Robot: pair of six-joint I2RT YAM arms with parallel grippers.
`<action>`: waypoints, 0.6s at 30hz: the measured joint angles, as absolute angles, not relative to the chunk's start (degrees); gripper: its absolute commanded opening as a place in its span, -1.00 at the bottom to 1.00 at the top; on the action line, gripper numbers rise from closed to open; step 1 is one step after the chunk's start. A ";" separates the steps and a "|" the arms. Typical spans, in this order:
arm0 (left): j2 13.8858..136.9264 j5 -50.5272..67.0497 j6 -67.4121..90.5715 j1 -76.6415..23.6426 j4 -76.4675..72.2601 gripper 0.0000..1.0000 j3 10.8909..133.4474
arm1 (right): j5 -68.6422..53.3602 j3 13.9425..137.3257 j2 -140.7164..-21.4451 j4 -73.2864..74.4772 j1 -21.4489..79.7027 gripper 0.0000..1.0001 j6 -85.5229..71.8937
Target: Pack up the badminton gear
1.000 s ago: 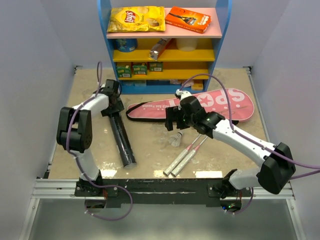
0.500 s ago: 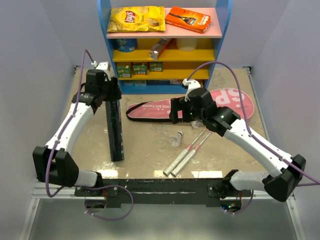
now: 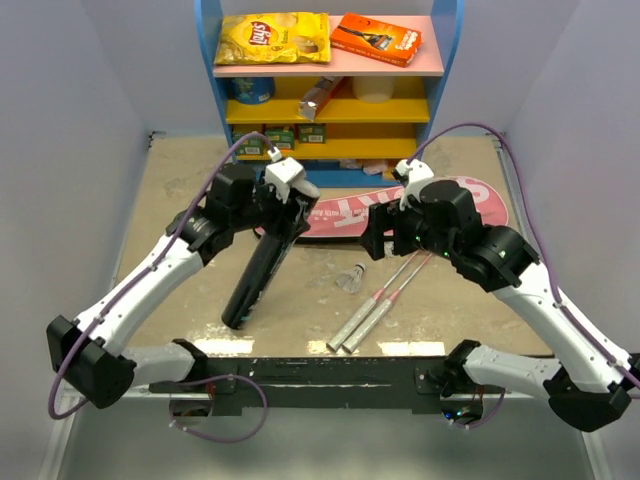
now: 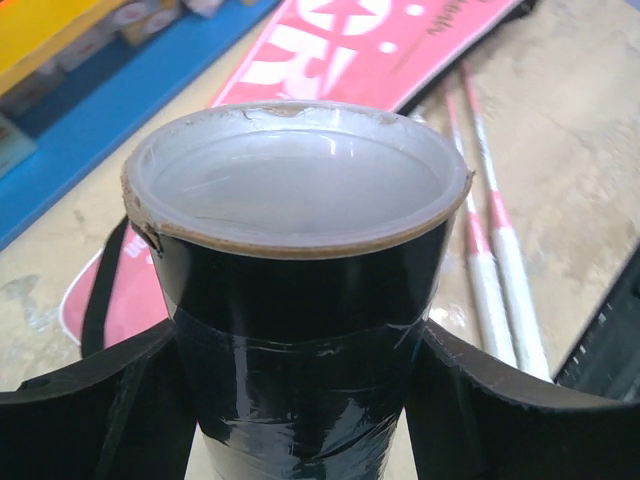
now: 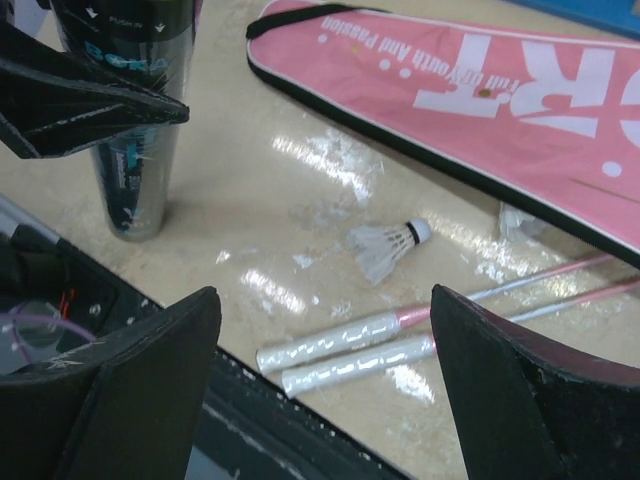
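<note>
My left gripper (image 3: pixel 285 212) is shut on the long black tube (image 3: pixel 256 278) near its upper end. The tube (image 4: pixel 300 290) leans, its lower end on the table and its pale round top facing the left wrist camera. The pink SPORT bag (image 3: pixel 335 215) lies flat behind it. A small white shuttlecock (image 3: pixel 350 280) lies on the table beside two thin rackets (image 3: pixel 368 318) with white handles. My right gripper (image 3: pixel 383 232) hovers open over them; in its wrist view the shuttlecock (image 5: pixel 388 247) and the racket handles (image 5: pixel 350 350) lie between and below the fingers (image 5: pixel 140 390).
A blue shelf unit (image 3: pixel 445 90) stands at the back, with a yellow crisp packet (image 3: pixel 274 38) and an orange box (image 3: pixel 376 37) on top. A black rail (image 3: pixel 320 370) runs along the near edge. Walls close in left and right.
The left arm has swung the tube's upper end rightward toward the centre, so it leans the other way. The right gripper has shifted right and back, its jaws a little narrower.
</note>
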State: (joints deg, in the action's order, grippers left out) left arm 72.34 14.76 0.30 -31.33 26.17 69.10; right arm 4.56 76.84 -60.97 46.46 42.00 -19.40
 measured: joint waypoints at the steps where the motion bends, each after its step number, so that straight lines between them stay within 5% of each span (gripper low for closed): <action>1: 70.91 15.49 -0.19 -32.14 25.87 -1.00 67.92 | 3.77 76.84 -60.27 47.35 42.00 0.73 -19.29; 10: 61.17 20.80 -1.19 -37.85 23.99 -1.00 59.77 | -5.32 75.88 -52.60 51.99 42.00 0.48 -18.20; 18: 64.10 21.17 -1.21 -46.24 22.06 -1.00 56.18 | -15.73 75.85 -52.27 52.27 42.00 0.46 -16.53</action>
